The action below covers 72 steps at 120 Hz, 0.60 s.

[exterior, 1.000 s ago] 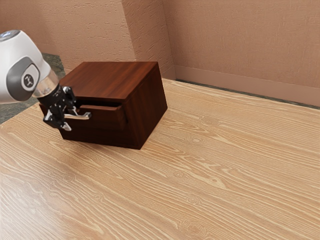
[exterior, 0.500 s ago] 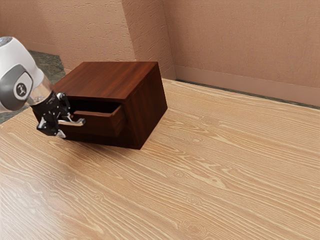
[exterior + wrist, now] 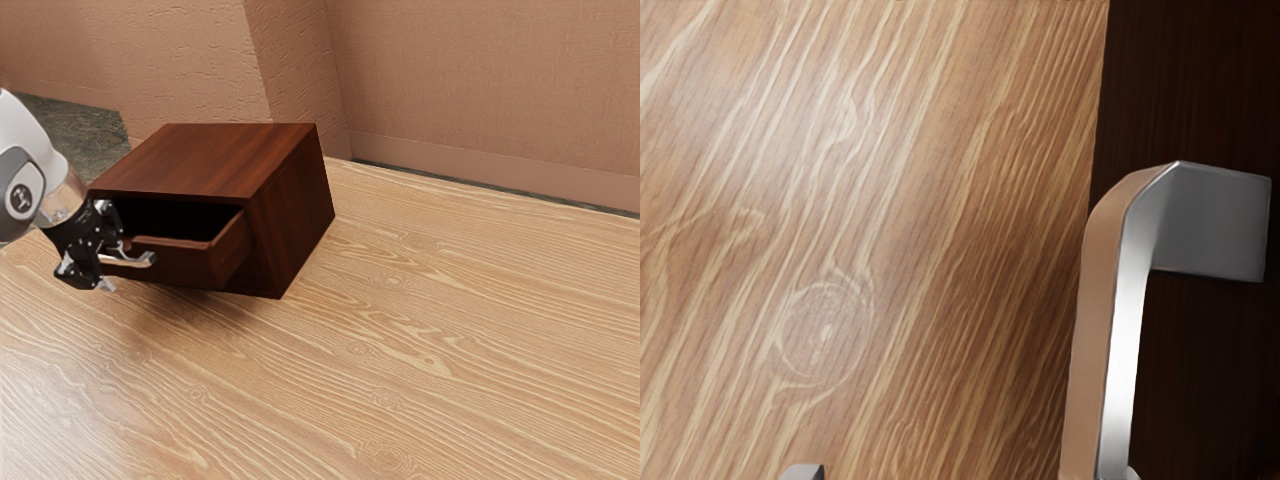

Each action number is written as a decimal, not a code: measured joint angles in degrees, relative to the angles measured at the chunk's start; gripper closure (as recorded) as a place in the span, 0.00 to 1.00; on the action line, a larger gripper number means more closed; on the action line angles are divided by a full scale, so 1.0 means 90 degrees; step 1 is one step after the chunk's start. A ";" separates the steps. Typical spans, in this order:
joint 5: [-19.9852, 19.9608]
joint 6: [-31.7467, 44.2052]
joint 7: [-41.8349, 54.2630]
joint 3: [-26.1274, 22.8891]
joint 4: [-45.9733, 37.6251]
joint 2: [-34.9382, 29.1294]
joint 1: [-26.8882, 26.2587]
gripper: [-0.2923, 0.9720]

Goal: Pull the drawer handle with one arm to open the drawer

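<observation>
drawer (image 3: 190, 258) sits partly pulled out of a dark, glossy wooden cabinet (image 3: 235, 165), a plain box with sharp edges and a reddish mahogany grain. it stands on the table (image 3: 420, 350) toward the exterior view's left. a shadowed gap shows above the drawer's front panel, under the cabinet's flat top.

the handle (image 3: 128, 259) is a bent strip of brushed metal, flat and silvery, with squared corners. in the wrist view the handle (image 3: 1118, 330) rises as a long straight bar and then folds over to meet the near-black drawer front (image 3: 1210, 400).

the black gripper (image 3: 97, 257) is open around the handle, a finger on either side of the bar, at the end of a white and grey rounded arm (image 3: 22, 175) coming in from the exterior view's left edge.

the table is pale wood with bold wavy grain and knots, and the wrist view shows one round knot in the table (image 3: 825, 325) just beside the handle. behind, the wall (image 3: 470, 80) is rough, tan plaster with a smooth baseboard.
</observation>
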 joint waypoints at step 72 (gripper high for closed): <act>-0.0033 0.0188 -0.0020 -0.0012 -0.0979 -0.0892 0.0132 0.52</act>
